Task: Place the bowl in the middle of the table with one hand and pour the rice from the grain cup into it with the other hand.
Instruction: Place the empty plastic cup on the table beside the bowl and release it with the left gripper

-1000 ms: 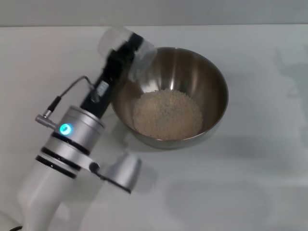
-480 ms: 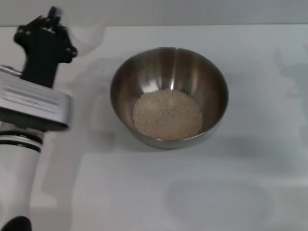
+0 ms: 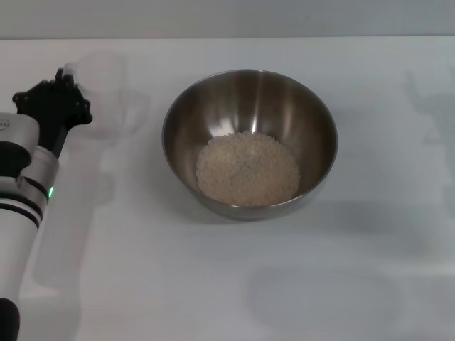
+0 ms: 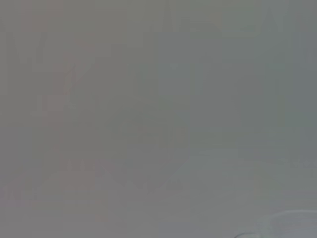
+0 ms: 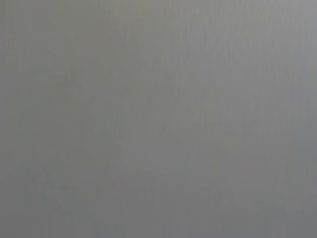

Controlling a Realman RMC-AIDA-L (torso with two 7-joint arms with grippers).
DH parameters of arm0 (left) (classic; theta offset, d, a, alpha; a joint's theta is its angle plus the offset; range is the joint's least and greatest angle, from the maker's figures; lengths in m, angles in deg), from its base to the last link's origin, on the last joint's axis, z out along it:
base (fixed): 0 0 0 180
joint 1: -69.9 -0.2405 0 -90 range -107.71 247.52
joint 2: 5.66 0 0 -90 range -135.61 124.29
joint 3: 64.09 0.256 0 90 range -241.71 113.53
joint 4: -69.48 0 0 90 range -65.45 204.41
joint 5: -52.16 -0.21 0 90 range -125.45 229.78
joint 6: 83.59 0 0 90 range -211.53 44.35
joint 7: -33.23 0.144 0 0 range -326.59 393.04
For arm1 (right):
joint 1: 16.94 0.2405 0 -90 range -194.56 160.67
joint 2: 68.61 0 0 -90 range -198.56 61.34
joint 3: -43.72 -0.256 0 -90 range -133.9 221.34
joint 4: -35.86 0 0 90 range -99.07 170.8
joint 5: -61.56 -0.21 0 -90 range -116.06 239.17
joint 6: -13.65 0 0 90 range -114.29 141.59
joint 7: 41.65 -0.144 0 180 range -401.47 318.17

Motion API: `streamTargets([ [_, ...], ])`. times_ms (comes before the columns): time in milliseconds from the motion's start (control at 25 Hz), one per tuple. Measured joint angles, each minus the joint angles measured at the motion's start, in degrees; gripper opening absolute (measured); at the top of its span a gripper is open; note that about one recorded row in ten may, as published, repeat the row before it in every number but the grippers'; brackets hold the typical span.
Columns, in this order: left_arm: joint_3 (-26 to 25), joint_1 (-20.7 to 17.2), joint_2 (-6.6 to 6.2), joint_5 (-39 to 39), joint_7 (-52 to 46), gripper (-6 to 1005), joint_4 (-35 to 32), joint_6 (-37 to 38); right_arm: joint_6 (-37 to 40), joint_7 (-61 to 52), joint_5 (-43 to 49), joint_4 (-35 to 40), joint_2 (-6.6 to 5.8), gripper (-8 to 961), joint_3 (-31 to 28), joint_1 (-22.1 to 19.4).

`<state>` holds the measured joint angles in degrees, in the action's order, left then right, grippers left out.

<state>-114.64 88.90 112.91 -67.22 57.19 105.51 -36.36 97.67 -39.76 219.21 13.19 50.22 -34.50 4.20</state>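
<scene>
From the head view I get bright, even light from above; the counter [image 3: 370, 213] reads near-white with only soft grey shadows around the bowl [image 3: 313, 121] and beside the left arm [image 3: 32, 185]. The bowl's steel wall carries pale vertical glare streaks. The clear cup [image 3: 106, 78] almost washes out against the counter. Both wrist views give me only flat, featureless grey blur, save for the clear cup's edge at the bottom right of the left one.

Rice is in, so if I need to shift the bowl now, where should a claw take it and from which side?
Take the bowl by its thin rim, probably on the robot's right side, coming down from above with one finger inside and one outside. The rounded steel wall offers no flat to pinch, and the rice sits low, clear of the rim. The left claw and grain cup crowd the other side.
</scene>
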Motion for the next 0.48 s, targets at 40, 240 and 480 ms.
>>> streamTargets([
  [40, -0.1, 0.5, 0.01, -0.1, -1.7, 52, -1.2, -0.3, 0.0, 0.0, 0.0, 0.0, 0.0, 817, 0.0, 0.0],
  [240, 0.2, 1.9, 0.26, -0.1, -7.3, 53, -5.8, -0.6, 0.0, 0.0, 0.0, -0.1, 0.04, 816, 0.2, -0.1],
  [480, 0.7, 1.9, 0.36, -0.4, -8.6, 54, -7.1, -0.9, 0.0, -0.1, 0.1, -0.2, 0.09, 816, 0.3, -0.2],
])
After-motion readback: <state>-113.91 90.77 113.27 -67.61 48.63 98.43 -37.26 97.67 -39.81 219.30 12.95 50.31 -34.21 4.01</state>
